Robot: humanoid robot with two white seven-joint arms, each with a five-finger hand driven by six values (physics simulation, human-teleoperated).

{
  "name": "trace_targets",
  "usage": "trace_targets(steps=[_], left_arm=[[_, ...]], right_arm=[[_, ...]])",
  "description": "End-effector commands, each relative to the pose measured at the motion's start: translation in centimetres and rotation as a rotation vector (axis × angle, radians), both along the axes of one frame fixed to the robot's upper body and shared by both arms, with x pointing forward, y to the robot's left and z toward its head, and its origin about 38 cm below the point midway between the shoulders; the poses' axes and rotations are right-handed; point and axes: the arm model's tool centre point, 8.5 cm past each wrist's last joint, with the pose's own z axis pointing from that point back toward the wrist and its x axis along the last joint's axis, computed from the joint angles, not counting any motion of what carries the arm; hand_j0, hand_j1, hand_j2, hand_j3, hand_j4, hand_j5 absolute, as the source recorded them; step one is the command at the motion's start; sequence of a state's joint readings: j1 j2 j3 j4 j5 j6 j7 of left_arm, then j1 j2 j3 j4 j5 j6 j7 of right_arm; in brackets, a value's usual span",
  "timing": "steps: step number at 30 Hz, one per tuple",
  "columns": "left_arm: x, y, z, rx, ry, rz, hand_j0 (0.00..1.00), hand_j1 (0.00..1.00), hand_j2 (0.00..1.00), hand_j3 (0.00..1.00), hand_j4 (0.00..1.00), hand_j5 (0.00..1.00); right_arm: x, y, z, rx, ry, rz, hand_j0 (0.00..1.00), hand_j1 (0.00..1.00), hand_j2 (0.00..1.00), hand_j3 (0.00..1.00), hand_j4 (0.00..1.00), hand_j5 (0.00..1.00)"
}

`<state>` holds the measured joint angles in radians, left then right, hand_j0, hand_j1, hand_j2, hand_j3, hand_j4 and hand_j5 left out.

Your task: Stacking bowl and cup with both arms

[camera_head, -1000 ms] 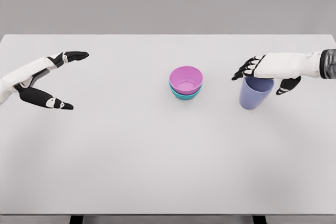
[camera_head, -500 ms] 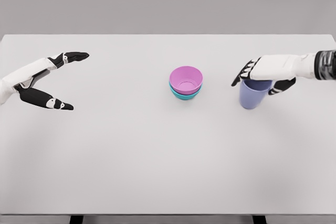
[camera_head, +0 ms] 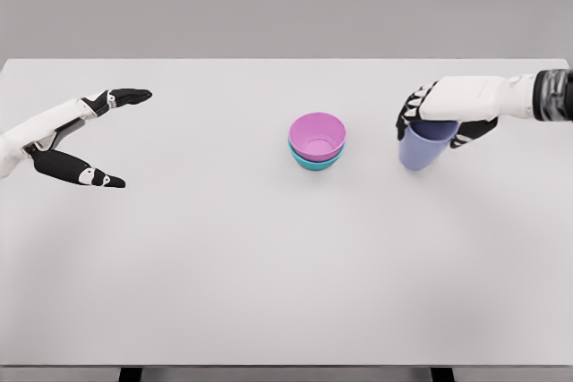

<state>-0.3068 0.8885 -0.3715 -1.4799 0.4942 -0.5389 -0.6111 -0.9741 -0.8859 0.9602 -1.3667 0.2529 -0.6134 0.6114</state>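
Since the earlier frame the right hand [camera_head: 436, 120] has closed over the rim of the lavender cup [camera_head: 423, 147], tilting it and shifting it slightly left. From the head view, the pink bowl [camera_head: 317, 136], nested in a teal bowl [camera_head: 315, 162], sits mid-counter, left of the cup, with bare white counter [camera_head: 269, 266] between. The left hand [camera_head: 76, 136] rests far left, fingers spread, farther from the bowls.

head cam only | we look down and forward from above our near table [camera_head: 269, 292] edge | mid range, whole tabletop visible, grey wall beyond our right hand [camera_head: 443, 109] | no second view
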Motion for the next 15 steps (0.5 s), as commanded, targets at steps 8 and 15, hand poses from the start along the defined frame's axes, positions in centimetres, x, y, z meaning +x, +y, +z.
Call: trace_targets(steps=[8,15], left_arm=[[0.0,0.0,0.1,-0.008,0.002,0.002,1.0,1.0,1.0,1.0,1.0,1.0],[0.0,0.0,0.1,-0.006,0.002,0.002,1.0,1.0,1.0,1.0,1.0,1.0]], right_arm=[[1.0,2.5,4.4,0.077,-0.075,0.049,0.63,0.63,0.63,0.63,0.63,0.63],[1.6,6.3,6.0,0.167,-0.101,0.115,0.63,0.63,0.63,0.63,0.63,0.63]])
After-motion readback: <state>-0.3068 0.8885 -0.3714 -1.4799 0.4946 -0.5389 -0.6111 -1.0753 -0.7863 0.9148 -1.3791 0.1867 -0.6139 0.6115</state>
